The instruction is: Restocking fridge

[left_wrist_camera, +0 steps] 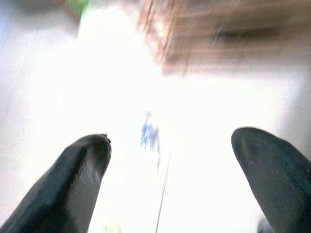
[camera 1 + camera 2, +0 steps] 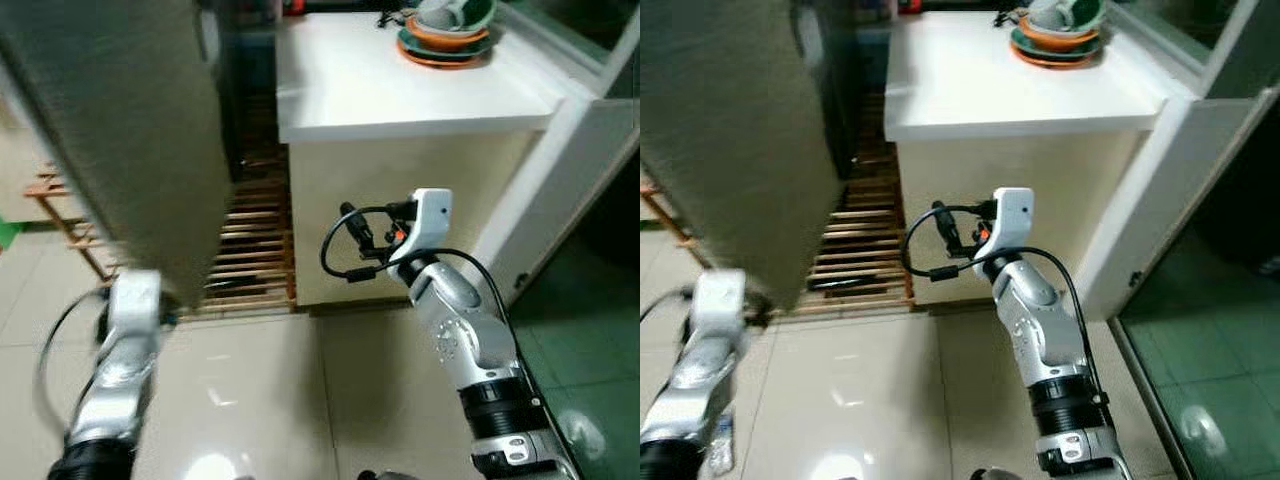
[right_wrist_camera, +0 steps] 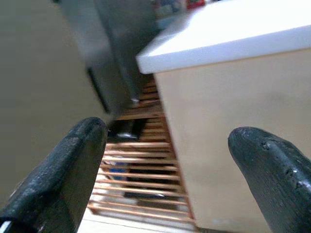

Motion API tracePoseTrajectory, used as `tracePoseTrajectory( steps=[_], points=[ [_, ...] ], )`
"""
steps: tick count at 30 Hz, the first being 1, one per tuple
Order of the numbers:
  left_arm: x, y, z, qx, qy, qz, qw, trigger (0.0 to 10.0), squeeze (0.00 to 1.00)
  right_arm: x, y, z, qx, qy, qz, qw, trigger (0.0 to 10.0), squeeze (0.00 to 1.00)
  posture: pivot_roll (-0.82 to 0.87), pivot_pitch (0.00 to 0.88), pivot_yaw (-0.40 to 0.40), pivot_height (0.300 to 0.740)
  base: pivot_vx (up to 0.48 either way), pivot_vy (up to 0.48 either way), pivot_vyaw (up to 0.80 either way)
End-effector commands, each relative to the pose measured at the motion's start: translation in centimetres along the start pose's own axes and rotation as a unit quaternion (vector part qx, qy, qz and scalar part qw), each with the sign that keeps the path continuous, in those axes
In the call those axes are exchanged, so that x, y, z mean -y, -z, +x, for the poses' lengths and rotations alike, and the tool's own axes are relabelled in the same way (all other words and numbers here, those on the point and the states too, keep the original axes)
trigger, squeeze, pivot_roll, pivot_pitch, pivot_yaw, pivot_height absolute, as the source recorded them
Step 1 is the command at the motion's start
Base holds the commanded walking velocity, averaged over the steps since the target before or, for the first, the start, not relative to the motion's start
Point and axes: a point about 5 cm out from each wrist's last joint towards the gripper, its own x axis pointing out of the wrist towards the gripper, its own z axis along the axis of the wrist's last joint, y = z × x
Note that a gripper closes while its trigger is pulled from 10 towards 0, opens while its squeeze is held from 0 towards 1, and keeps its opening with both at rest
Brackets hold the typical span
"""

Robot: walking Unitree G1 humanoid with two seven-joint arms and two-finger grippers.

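The fridge's grey door hangs open at the upper left, with a smooth dark grey surface behind its edge. My left arm is low at the left, just under the door's corner. In the blurred left wrist view my left gripper is open over bright floor tiles, where a small clear bottle with a blue label lies; it also appears by my arm. My right arm is raised in front of the cabinet. My right gripper is open and empty, facing the gap between fridge and counter.
A white counter on a beige cabinet stands ahead, with stacked bowls at its far right. A slatted wooden rack lies low between fridge and cabinet. A white door frame and green floor are to the right.
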Motion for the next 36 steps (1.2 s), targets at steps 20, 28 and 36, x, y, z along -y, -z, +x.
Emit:
tracePoseTrajectory(
  steps=[20,28,36],
  points=[
    [6.8,-16.3,-8.7,0.415,0.184,-0.082,0.887,10.0,0.0,0.9,-1.0,0.1,0.051,0.032,-0.034,0.998,10.0,0.0,-0.03,0.0,-0.021,0.74,0.021,0.0,0.0],
    [6.9,-17.3,-8.6,0.396,0.186,-0.115,0.892,10.0,0.0,0.6,0.7,-1.4,0.033,0.019,-0.055,0.998,10.0,0.0,-0.06,0.0,0.002,0.74,0.462,0.0,0.0],
    [7.2,-16.9,-8.5,0.379,0.188,-0.121,0.898,10.0,0.0,0.9,0.7,-1.6,0.032,0.025,-0.056,0.998,10.0,0.0,-0.07,0.0,-0.007,0.74,0.465,0.0,0.0]
  ],
)
